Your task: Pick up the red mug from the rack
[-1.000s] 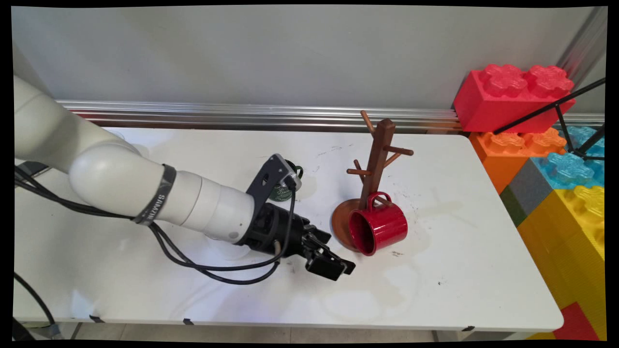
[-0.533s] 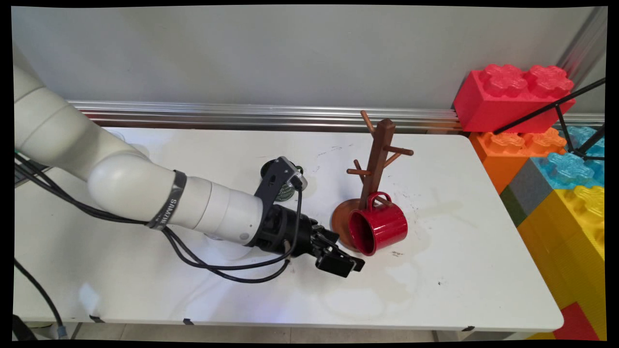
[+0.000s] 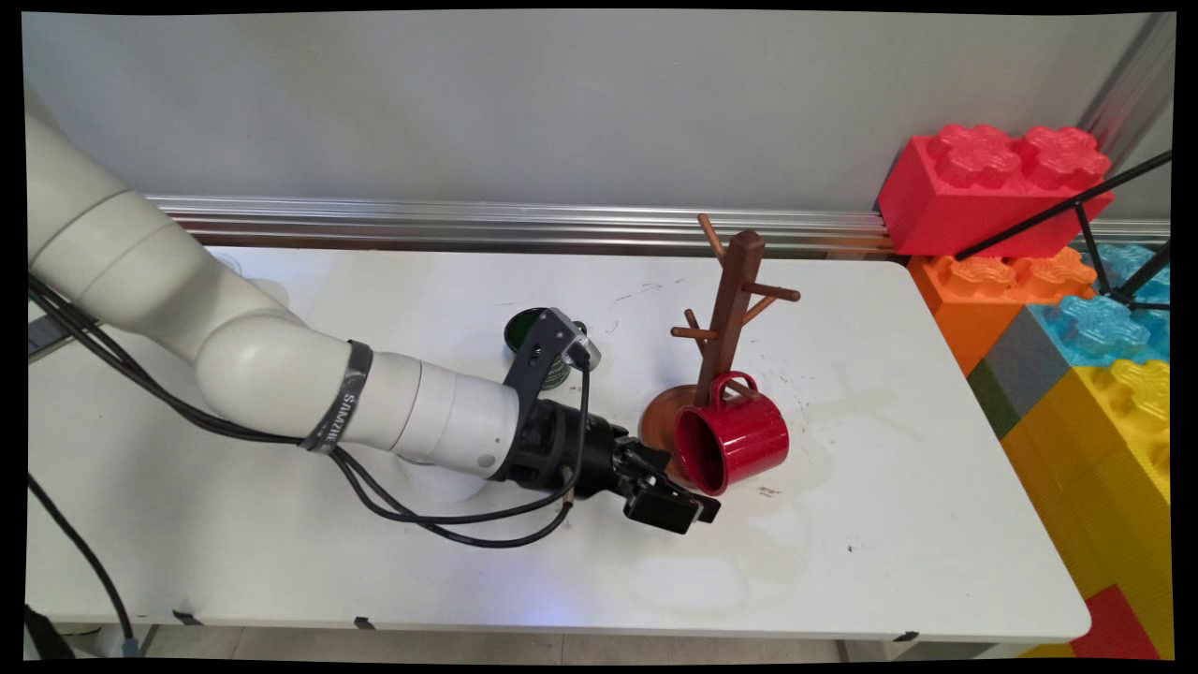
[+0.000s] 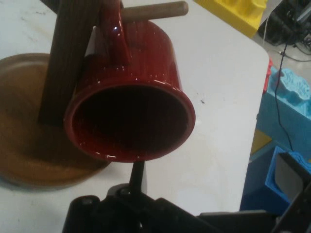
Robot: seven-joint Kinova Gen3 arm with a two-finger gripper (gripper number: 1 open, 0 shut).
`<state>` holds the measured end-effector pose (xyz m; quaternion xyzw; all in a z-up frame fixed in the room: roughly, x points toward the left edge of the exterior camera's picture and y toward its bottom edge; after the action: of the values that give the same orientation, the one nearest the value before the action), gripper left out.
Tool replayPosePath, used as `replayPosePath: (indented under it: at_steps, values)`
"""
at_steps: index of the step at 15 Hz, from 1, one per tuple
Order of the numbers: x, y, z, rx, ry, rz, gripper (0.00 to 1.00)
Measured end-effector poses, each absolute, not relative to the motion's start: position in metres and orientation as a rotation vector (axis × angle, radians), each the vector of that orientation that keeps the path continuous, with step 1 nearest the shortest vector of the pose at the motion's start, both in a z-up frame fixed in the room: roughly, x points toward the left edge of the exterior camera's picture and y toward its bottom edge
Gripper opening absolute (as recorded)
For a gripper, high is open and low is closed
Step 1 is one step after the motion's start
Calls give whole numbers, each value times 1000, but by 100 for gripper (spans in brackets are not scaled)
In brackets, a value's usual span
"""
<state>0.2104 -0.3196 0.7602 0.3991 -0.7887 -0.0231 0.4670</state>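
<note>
White tabletop (image 3: pixel 889 524), scuffed. End effector (image 3: pixel 688 510) low, empty, fingers apart, aimed into red mug's (image 3: pixel 735 445) mouth just ahead. Hung on wooden mug tree (image 3: pixel 730 300); green cup (image 3: pixel 524 329) behind.

A red mug (image 3: pixel 732 444) hangs tilted above the white tabletop (image 3: pixel 889 524), its dark open mouth turned toward the gripper (image 3: pixel 688 507). Its handle points up and hooks on a low peg of the brown wooden mug stand (image 3: pixel 728 309). The mug leans against the stand's post and partly hangs over the round base (image 4: pixel 29 160).
</note>
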Motion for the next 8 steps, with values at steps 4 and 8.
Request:
replayPosePath:
  at_steps: [4,8]
  values:
    - [211,-320,753,949,-1912,-47,100]
    - [212,-322,743,918,-1889,-5,100]
